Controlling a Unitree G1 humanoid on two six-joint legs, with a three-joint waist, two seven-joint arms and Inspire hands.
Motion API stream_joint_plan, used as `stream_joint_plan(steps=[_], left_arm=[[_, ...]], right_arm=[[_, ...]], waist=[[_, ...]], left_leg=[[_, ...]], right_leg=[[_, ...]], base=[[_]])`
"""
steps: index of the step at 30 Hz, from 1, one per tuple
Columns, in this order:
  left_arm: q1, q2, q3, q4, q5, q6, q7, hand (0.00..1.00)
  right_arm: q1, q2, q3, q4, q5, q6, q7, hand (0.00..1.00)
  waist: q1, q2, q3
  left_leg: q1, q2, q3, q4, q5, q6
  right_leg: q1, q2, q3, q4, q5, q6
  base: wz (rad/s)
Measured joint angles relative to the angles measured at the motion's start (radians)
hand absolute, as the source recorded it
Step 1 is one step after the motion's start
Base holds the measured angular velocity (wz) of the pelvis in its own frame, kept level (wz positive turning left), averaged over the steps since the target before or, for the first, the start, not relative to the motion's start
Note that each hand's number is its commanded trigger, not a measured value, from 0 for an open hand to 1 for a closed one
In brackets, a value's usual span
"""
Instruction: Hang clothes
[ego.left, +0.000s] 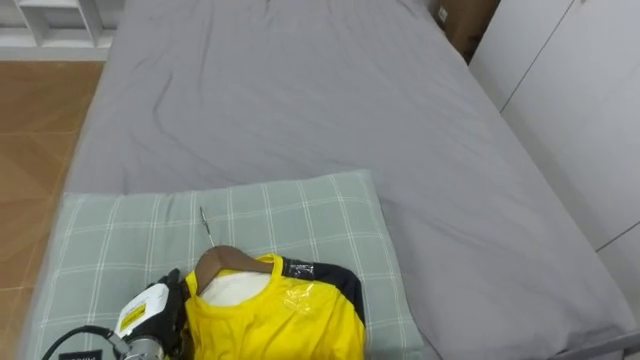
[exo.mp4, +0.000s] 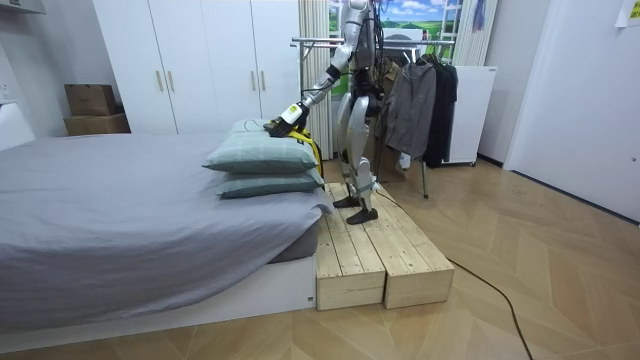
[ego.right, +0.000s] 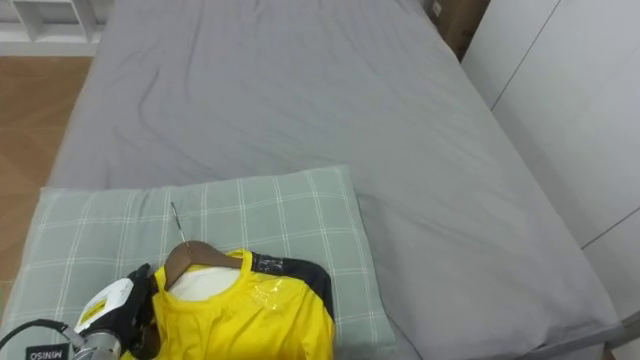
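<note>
One yellow shirt (ego.left: 275, 315) at pillow's (ego.left: 290, 215) edge

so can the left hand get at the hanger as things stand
Probably yes: the left hand lies right against the hanger's end on the pillow, the yellow shirt on it, nothing between. Whether it grips I cannot tell.

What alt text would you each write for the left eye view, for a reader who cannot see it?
A yellow shirt on a wooden hanger lies on a green checked pillow at the near end of a grey bed. The robot's left hand is at the shirt's shoulder, lower left.
</note>
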Motion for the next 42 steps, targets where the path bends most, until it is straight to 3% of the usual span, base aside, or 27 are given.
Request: stream_joint_plan(steps=[5, 7, 8, 9, 11, 12, 13, 19, 42], left_arm=[[-0.001, 0.001, 0.000, 0.000, 0.001, 0.000, 0.001, 0.00], [-0.004, 0.001, 0.000, 0.000, 0.001, 0.000, 0.000, 0.05], [-0.005, 0.001, 0.000, 0.000, 0.001, 0.000, 0.000, 0.22], [-0.006, 0.001, 0.000, 0.000, 0.001, 0.000, 0.000, 0.31], [-0.006, 0.001, 0.000, 0.000, 0.001, 0.000, 0.000, 0.92], [-0.007, 0.002, 0.000, 0.000, 0.001, 0.000, 0.002, 0.92], [-0.007, 0.004, 0.000, 0.000, 0.001, 0.000, 0.004, 1.00], [-0.045, 0.044, 0.000, -0.001, 0.001, 0.000, 0.029, 1.00], [-0.041, 0.048, -0.021, 0.001, 0.002, 0.002, 0.046, 1.00]], right_arm=[[0.002, 0.000, 0.000, 0.000, 0.000, 0.001, 0.001, 0.00], [0.002, 0.000, 0.000, 0.000, 0.000, 0.001, 0.002, 0.00], [0.002, 0.000, 0.000, 0.000, 0.000, 0.000, 0.002, 0.00], [0.002, 0.000, 0.000, 0.000, 0.000, 0.000, 0.002, 0.00], [0.002, 0.000, 0.000, 0.000, 0.000, 0.000, 0.008, 0.00], [0.002, 0.000, 0.000, 0.000, 0.001, 0.000, 0.012, 0.00], [0.002, 0.000, 0.000, 0.000, 0.003, -0.001, 0.015, 0.00], [0.001, 0.000, 0.000, 0.000, 0.019, -0.002, 0.021, 0.00], [0.000, 0.000, -0.001, 0.000, 0.033, -0.016, 0.021, 0.00]], waist=[[0.000, 0.003, 0.0024], [-0.001, 0.004, 0.0028], [0.000, 0.004, 0.0030], [0.000, 0.005, 0.0032], [0.000, 0.005, 0.0036], [0.000, 0.006, 0.0039], [0.000, 0.006, 0.0043], [-0.002, 0.014, 0.0096], [-0.002, 0.017, 0.0141]], left_leg=[[-0.009, 0.003, 0.001, -0.002, 0.000, 0.000], [-0.009, 0.003, 0.000, -0.002, 0.000, 0.000], [-0.009, 0.003, 0.000, -0.001, 0.000, 0.000], [-0.009, 0.003, 0.000, -0.001, 0.000, 0.000], [-0.010, 0.003, 0.000, 0.000, 0.000, 0.000], [-0.010, 0.003, 0.000, 0.000, 0.000, 0.000], [-0.010, 0.002, 0.000, 0.000, 0.000, 0.000], [-0.008, 0.000, 0.000, -0.003, 0.000, 0.000], [-0.007, 0.000, 0.007, -0.002, 0.000, 0.000]], right_leg=[[-0.007, 0.002, -0.001, 0.001, 0.001, -0.002], [-0.007, 0.002, -0.003, 0.001, 0.001, -0.002], [-0.007, 0.002, -0.003, 0.001, 0.001, -0.002], [-0.006, 0.002, -0.004, 0.003, 0.002, -0.002], [-0.006, 0.002, -0.004, 0.002, 0.002, -0.002], [-0.006, 0.002, -0.004, 0.001, 0.002, -0.002], [-0.006, 0.002, -0.004, 0.001, 0.002, -0.002], [-0.004, 0.000, -0.004, 0.001, 0.001, -0.002], [-0.001, -0.001, -0.003, -0.002, 0.000, -0.001]], base=[[0.00], [0.00], [0.00], [0.00], [0.00], [0.00], [0.00], [0.00], [0.00]])
